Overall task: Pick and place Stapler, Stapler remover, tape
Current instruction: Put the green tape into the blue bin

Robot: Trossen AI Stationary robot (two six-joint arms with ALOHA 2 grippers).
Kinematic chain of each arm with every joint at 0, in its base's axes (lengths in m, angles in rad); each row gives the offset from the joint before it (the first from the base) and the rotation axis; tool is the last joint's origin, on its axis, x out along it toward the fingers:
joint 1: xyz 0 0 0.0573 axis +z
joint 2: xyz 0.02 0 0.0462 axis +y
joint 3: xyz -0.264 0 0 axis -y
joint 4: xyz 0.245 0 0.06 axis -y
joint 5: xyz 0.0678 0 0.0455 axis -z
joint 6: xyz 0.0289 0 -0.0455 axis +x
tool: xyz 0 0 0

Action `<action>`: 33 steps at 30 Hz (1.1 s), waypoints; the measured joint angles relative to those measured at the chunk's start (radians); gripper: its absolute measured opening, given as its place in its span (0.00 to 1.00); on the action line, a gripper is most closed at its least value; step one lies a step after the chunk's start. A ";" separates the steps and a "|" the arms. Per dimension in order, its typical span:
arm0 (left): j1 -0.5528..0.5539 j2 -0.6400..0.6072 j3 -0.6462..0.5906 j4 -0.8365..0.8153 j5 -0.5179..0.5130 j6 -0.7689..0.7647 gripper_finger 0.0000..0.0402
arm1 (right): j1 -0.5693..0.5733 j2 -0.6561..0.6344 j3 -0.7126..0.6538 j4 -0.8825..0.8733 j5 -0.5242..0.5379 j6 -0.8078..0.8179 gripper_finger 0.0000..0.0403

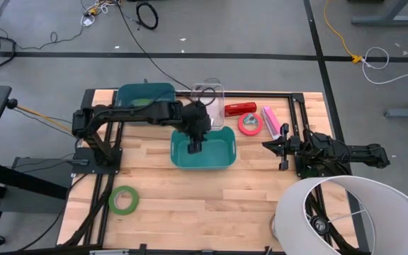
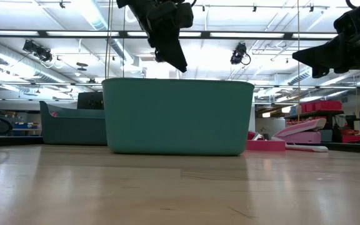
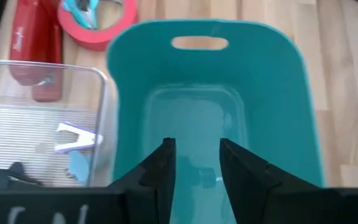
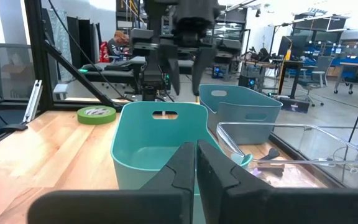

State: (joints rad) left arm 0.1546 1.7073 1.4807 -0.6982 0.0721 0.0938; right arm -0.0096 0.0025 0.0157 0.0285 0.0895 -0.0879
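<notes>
High view: left gripper [image 1: 195, 146] over teal bin [image 1: 224, 157], fingers apart, empty; right gripper [image 1: 268, 146] fingers together.

I see a teal bin [image 1: 202, 154] sitting at the middle of the wooden bench [image 1: 211, 212], empty inside with a handle slot in its end wall. Behind it, toward the bench's far edge, stands a darker teal bin [image 1: 145, 95], and just beside that a clear plastic container [image 1: 209, 95]. A white lampshade [image 1: 356, 216] lies off the near right corner from the teal bin.
</notes>
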 joint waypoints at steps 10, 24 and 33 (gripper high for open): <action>-0.076 -0.031 0.000 -0.197 0.005 -0.037 0.28 | 0.000 0.000 0.000 0.000 0.000 0.000 0.04; -0.180 -0.121 0.000 -0.292 -0.007 0.035 0.28 | 0.000 0.000 0.000 0.000 0.001 0.000 0.04; -0.356 -0.132 0.000 -0.403 -0.004 0.503 0.28 | 0.000 0.000 0.000 0.000 0.000 0.000 0.04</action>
State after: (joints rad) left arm -0.2019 1.5749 1.4807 -1.1010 0.0683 0.5965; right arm -0.0097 0.0029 0.0158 0.0288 0.0895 -0.0879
